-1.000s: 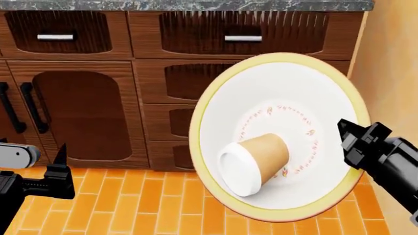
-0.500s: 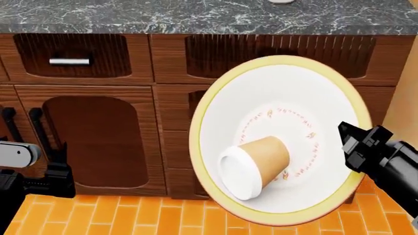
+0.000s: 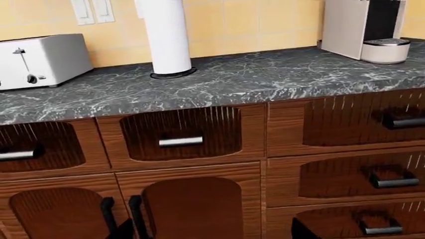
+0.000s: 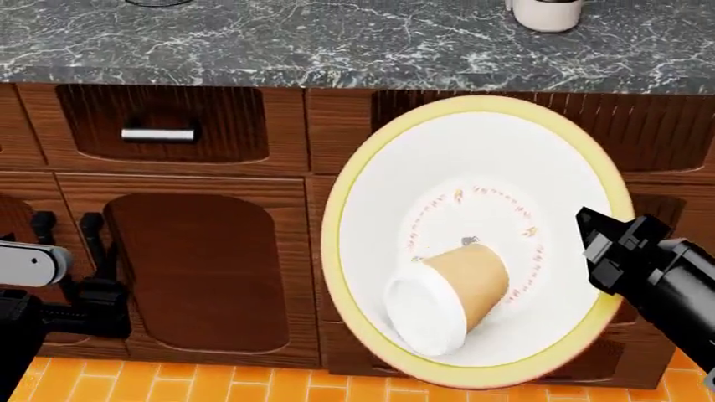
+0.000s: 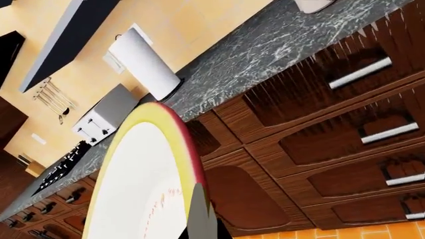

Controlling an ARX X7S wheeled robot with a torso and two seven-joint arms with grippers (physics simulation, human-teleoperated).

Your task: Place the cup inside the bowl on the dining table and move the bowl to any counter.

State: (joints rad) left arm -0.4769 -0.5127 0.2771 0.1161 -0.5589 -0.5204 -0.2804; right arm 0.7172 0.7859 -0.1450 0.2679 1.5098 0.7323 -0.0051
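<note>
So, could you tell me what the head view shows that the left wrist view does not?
Only the head view shows the wide white bowl with the yellow rim, held at its edge by the right gripper, with the tan paper cup with a white lid lying on its side inside. Only the left wrist view shows the white toaster and the tall white cylinder roll. Both show the black marble countertop and the brown wooden drawers beneath.
</note>
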